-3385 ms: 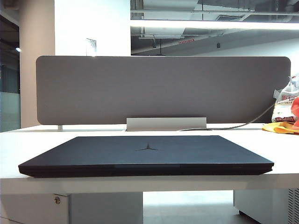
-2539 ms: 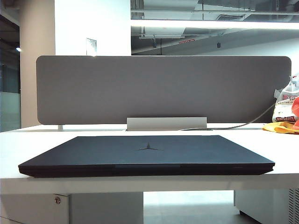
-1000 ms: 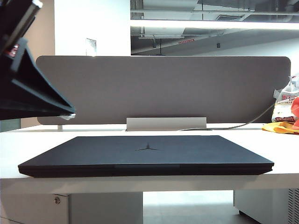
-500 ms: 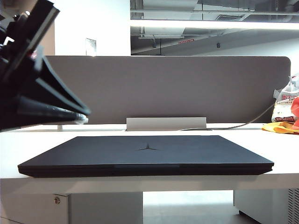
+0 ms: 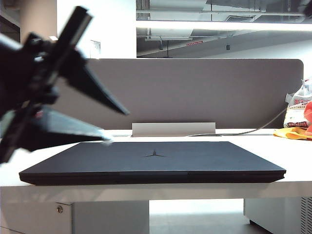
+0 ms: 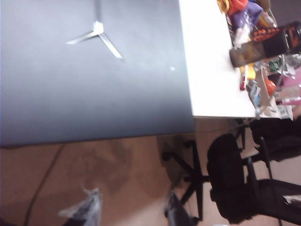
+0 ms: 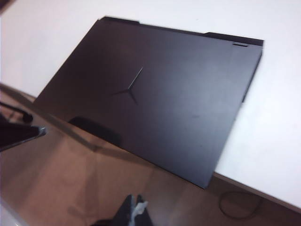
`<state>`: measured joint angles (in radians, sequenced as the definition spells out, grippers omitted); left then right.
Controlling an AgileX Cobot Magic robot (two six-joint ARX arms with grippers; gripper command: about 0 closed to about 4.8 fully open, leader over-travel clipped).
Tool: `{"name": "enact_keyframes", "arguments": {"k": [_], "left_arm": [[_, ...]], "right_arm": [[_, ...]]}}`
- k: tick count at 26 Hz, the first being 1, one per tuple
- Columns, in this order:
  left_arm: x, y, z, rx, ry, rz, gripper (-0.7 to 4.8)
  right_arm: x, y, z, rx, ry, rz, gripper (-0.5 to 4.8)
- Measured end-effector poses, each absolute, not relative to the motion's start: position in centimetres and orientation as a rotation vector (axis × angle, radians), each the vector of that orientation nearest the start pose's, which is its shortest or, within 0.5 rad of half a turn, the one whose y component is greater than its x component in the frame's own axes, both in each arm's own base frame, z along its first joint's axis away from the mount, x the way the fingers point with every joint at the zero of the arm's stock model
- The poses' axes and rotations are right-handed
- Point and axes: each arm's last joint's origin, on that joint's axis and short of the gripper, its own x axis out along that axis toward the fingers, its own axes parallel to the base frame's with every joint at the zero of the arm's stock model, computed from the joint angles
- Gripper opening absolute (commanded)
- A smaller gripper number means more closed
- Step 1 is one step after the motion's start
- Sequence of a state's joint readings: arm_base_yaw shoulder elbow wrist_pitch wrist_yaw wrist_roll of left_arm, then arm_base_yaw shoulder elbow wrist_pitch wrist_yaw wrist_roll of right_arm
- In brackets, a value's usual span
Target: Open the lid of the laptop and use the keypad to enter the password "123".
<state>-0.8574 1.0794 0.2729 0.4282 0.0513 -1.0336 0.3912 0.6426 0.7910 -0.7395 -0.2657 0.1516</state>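
Both claws hang off the worktop's point(image 5: 292, 187) front edge, left claw point(image 5: 114, 124) spread, right claw point(image 7: 135, 207) pressed together, so you catch the flat-shut laptop's point(image 5: 151, 163) lid point(image 7: 155, 94) at its front lip, lifting slowly.

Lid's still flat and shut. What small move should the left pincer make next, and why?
Probably bring the left pincer, jaws apart, down to the front edge of the lid. The laptop is fully closed, and this pincer hangs above its left part, touching nothing. The right pincer looks shut, off the desk.
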Motion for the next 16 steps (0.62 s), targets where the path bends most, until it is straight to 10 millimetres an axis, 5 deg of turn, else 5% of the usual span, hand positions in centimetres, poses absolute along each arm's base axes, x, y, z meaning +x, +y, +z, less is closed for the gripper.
{"name": "enact_keyframes", "arguments": {"k": [6,12,16], "left_arm": [[14.4,-17.1,17.0,-0.852,0.858,-0.626,1.87],[14.6,-17.5,15.5,-0.905,0.965,-0.577,3.04],[14.8,-17.7,14.9,-0.930,1.003,-0.547,3.10]], "right_arm": [[12.0,7.2,30.0,0.049,0.669,0.632,-0.09],[12.5,8.0,29.8,0.037,0.672,0.658,-0.09],[12.6,8.0,29.9,0.034,0.659,0.644,-0.09]]}}
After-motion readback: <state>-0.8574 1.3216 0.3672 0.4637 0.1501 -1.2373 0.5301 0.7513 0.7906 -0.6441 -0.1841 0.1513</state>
